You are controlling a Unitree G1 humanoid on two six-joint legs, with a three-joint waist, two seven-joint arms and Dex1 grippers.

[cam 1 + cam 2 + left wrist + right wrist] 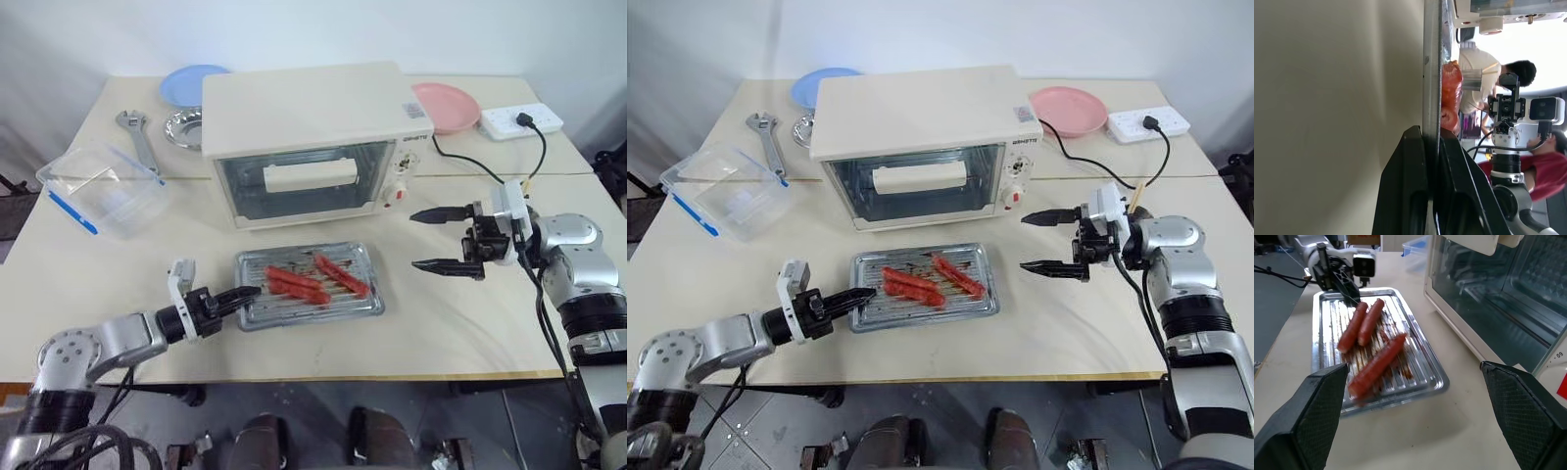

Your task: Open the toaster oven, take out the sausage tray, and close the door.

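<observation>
Head cameras look down over the table; wrist cameras sit low, apparently close.

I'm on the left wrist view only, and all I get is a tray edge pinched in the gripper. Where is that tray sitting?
Observer: The sausage tray lies flat on the table, just in front of the toaster oven.
Operator: Is the door shut?
Observer: Yes, the door is closed against the oven front.
Operator: And the other arm?
Observer: The right gripper is open and holds nothing, in the air to the right of the tray.
</observation>
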